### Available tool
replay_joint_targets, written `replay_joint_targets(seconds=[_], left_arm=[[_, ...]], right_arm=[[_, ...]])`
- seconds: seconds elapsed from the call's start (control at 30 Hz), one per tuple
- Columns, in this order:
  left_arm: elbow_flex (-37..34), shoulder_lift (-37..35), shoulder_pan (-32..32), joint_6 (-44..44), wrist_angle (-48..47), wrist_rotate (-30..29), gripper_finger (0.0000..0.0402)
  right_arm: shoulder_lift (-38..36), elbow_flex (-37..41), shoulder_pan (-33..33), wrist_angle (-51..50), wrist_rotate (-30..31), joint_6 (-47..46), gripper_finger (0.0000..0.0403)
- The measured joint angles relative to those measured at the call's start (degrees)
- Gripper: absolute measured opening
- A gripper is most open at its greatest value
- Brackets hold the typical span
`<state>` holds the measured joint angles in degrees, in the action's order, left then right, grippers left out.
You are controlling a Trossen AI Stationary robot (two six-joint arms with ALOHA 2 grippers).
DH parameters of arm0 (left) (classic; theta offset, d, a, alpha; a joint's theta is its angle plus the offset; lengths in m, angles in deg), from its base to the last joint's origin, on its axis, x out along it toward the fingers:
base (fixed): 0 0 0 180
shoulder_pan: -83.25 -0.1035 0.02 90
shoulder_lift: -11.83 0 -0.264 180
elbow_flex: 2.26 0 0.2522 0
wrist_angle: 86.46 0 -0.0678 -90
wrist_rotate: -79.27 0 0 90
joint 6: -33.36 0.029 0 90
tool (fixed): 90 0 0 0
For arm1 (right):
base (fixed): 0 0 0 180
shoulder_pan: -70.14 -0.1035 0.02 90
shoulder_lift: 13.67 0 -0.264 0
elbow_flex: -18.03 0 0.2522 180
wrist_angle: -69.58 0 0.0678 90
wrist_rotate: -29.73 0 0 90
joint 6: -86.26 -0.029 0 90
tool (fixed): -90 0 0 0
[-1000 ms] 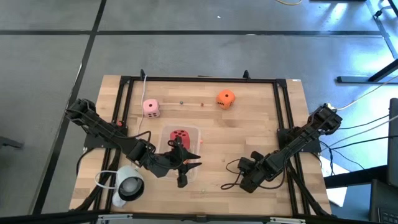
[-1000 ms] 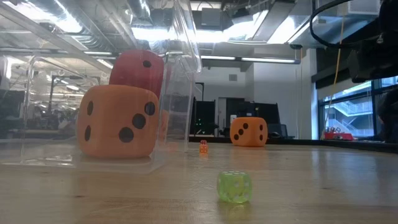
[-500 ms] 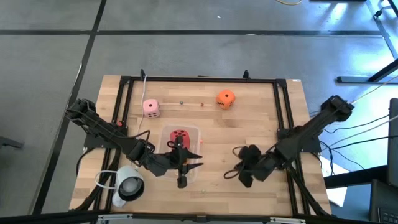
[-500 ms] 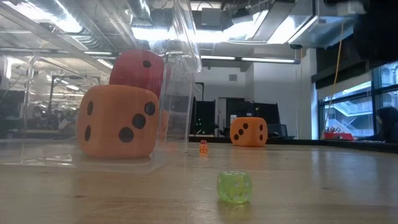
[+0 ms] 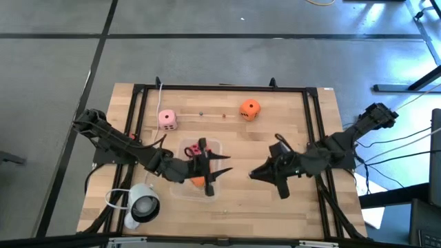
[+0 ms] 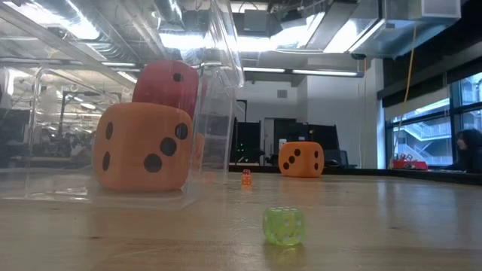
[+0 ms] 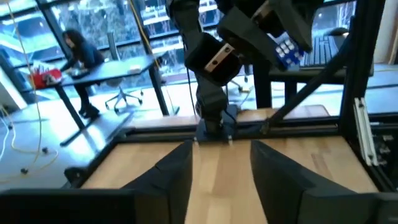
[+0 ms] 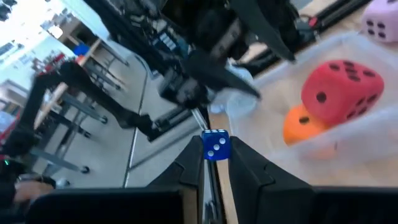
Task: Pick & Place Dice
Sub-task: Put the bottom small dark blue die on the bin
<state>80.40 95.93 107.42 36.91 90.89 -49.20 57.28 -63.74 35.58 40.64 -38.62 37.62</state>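
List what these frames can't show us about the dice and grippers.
- High view: the left arm covers part of the clear container; its red die and orange die only peek out.
- High view: the small blue die in the right gripper is too small to find; only the wrist views show it.
- Low view: both grippers are out of frame.
- Left wrist view: the left gripper is open; no dice in view but the small blue one in the right gripper.

The pale wooden-plank counter carries a clear plastic bin at centre, a pale pink foam die upper left, an orange foam die upper centre (both apart), and a tiny translucent green die.
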Motion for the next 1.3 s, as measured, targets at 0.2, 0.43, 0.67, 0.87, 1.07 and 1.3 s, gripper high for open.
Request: replay_joint_targets(seconds=[0.2,0.43,0.67,0.87,1.07,1.3], left_arm=[[0.0,0.1,-0.7,5.0,7.6,2.5,0.0219],[0.6,0.7,-1.2,9.6,15.3,2.3,0.0252],[1.7,0.8,-2.1,11.2,14.9,1.5,0.0249],[2.0,0.8,-2.2,12.6,14.8,1.4,0.0249],[2.0,0.8,-2.7,13.2,14.8,1.8,0.0248],[2.0,0.8,-4.2,12.1,14.8,5.0,0.0248]], right_arm=[[0.2,-3.3,1.9,0.3,0.0,-0.2,0.0046],[0.4,-3.4,4.2,3.1,0.0,-0.2,0.0046],[1.8,-3.4,7.5,7.0,-3.2,0.5,0.0046],[1.8,-3.4,9.0,7.2,-3.8,0.2,0.0046],[2.7,-3.4,10.0,8.2,-5.7,0.0,0.0046],[3.8,-3.4,11.2,9.9,-7.8,0.0,0.0046]])
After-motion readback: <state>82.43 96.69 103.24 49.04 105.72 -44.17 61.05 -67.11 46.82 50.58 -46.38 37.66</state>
